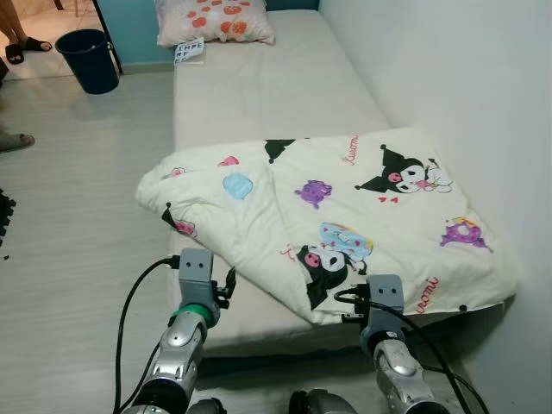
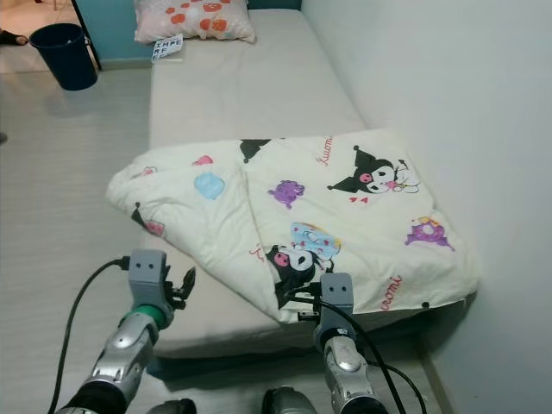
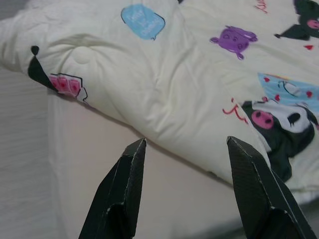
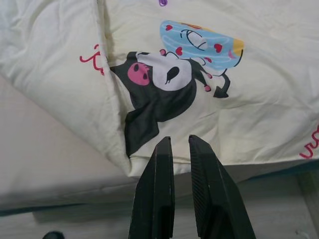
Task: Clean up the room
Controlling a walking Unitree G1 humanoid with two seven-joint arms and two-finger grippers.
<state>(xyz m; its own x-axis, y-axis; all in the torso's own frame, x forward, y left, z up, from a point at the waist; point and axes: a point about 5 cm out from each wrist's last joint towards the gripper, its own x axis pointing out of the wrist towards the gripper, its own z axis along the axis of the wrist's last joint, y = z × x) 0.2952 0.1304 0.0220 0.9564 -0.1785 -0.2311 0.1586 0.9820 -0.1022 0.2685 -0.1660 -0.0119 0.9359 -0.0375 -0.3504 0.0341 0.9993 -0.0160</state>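
A cream blanket printed with cartoon figures lies folded over on the near end of the bed, its front corner hanging at the mattress edge. My left gripper is open, held just off the bed's near left edge and pointing at the blanket's folded side. My right gripper is slightly open with nothing between its fingers, hovering at the blanket's front corner, just short of the black cartoon print. Both arms reach up from the bottom of the left eye view.
A floral pillow and a small printed card lie at the bed's far end. A dark blue bin stands on the floor at far left, near a person's feet. A white wall runs along the bed's right side.
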